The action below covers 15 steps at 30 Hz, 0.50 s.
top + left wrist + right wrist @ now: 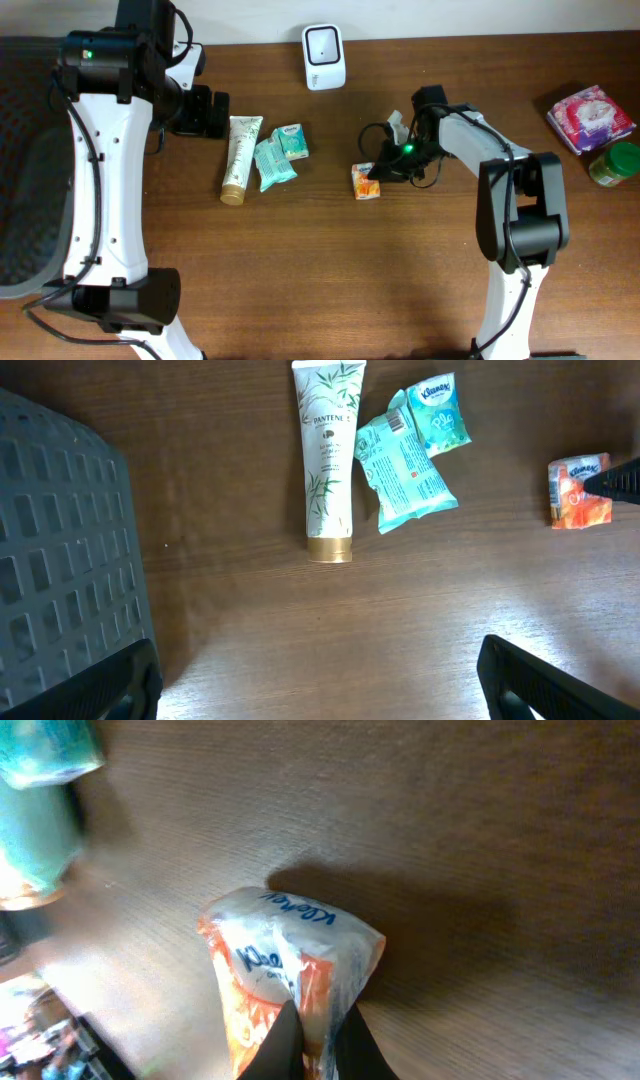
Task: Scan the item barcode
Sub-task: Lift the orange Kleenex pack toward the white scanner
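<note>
While the orange tissue pack point(365, 181) sits near the middle of the surface point(300, 280), on the near side of the white scanner point(324, 57) and a little to its right, your right hand point(378, 173) is pinching its edge. In the right wrist view the two fingertips point(275, 1045) are pressed together on the crinkled wrapper. You are at the grasp step, as I judge it: the pack is gripped but low, and I cannot tell whether it is clear of the wood. No barcode shows on the face turned up, so the next move likely calls for lifting the pack, carrying it to the scanner at the far edge, and turning it until the code meets the window. A pinch on thin film may slip, so go gently. Your left hand point(320, 700) is spread wide and holds nothing, hovering near the Pantene tube point(328, 460), the teal wipes pack point(405, 465) and the small teal pack point(440, 415), beside the grey basket point(60, 560). Far right, a pink pack point(590, 115) and a green jar point(615, 163) lie apart from all this.
</note>
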Available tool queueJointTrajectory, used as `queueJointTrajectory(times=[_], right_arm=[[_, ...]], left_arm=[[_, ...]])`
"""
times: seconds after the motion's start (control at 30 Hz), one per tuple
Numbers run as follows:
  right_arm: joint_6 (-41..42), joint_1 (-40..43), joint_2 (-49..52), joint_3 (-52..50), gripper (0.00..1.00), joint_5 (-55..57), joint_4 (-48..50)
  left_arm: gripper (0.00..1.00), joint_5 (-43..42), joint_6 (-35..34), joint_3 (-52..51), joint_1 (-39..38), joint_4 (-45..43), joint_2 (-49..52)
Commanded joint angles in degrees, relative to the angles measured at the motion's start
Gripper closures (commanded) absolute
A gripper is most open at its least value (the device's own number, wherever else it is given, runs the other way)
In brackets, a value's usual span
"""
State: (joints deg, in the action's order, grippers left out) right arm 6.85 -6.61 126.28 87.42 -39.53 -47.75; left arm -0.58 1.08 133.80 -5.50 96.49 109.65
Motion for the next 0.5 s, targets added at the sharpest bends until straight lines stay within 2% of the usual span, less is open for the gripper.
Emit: queueJointTrajectory(times=[0.0,0.1,0.2,0.27,0.33,0.47], right_arm=[[-2.8,2.8,0.8,0.9,0.96,-19.8,-0.4],[-15.9,4.6,0.8,0.9,0.96,-40.2,-5.5],[-16.9,4.7,0.8,0.9,0.96,-41.6,-6.0],[-16.8,4.7,0.8,0.9,0.96,-49.4,-3.4],[-12.6,4.7,0.8,1.8,0.96,-49.4,-0.1],[0.4,4.3,0.8,4.5,0.96,-49.4,12.5]], left_arm=[[0.01,0.4,0.7,0.0,-0.1,0.1,-0.5],[0.01,0.4,0.7,0.0,-0.1,0.0,-0.5],[0.01,0.4,0.7,0.0,-0.1,0.1,-0.5],[0.01,0.4,0.7,0.0,-0.1,0.0,-0.5],[0.01,0.4,0.7,0.0,-0.1,0.1,-0.5],[0.01,0.4,0.7,0.1,-0.1,0.1,-0.5]])
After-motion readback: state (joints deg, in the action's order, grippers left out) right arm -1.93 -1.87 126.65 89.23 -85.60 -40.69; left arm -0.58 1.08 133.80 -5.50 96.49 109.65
